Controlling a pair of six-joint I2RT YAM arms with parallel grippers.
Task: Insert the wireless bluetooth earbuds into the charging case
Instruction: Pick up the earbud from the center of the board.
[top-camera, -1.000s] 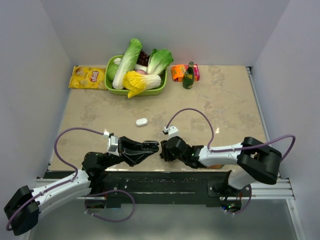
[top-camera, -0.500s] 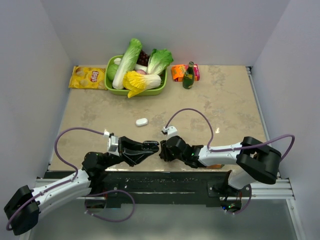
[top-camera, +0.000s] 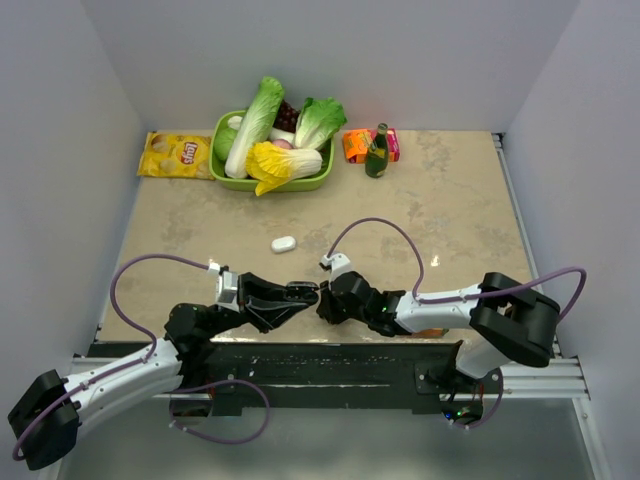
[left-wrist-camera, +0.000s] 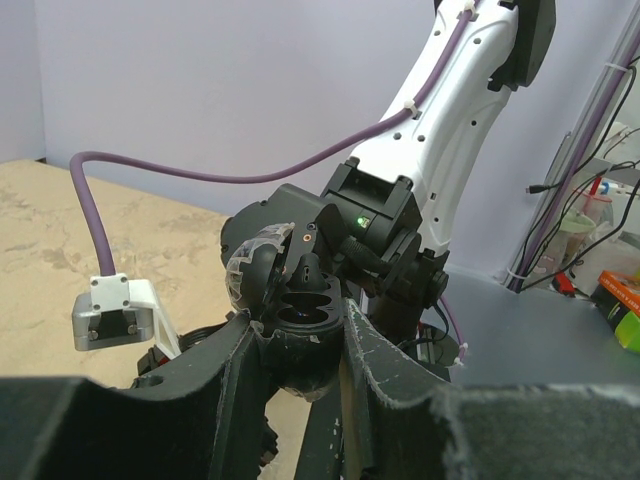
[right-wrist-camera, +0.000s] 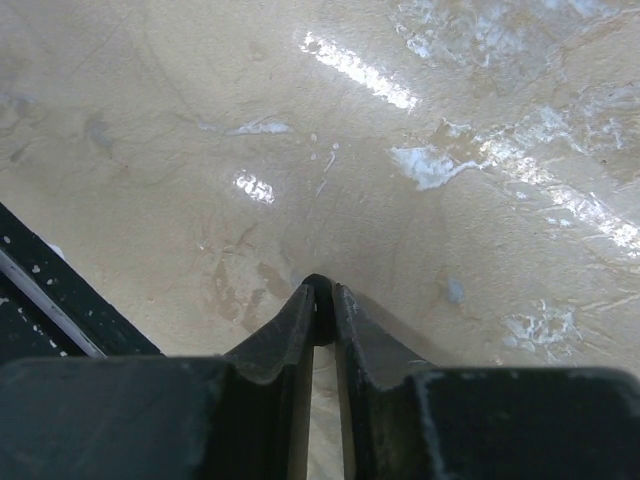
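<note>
Left gripper (top-camera: 305, 292) and right gripper (top-camera: 321, 304) meet tip to tip in the top view, with a white case (top-camera: 284, 243) well apart. Left wrist view: the left gripper clamps the open black charging case (left-wrist-camera: 300, 320), and a possible black earbud (left-wrist-camera: 309, 268) is poised above its sockets. Right wrist view: right jaws pinched together, contents indiscernible; insertion appears unfinished.

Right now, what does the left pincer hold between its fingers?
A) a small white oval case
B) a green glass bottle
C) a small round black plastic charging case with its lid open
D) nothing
C: in the left wrist view the left pincer is clamped on the small round black plastic charging case, its lid open, while the small white oval case lies apart on the beige table.
</note>
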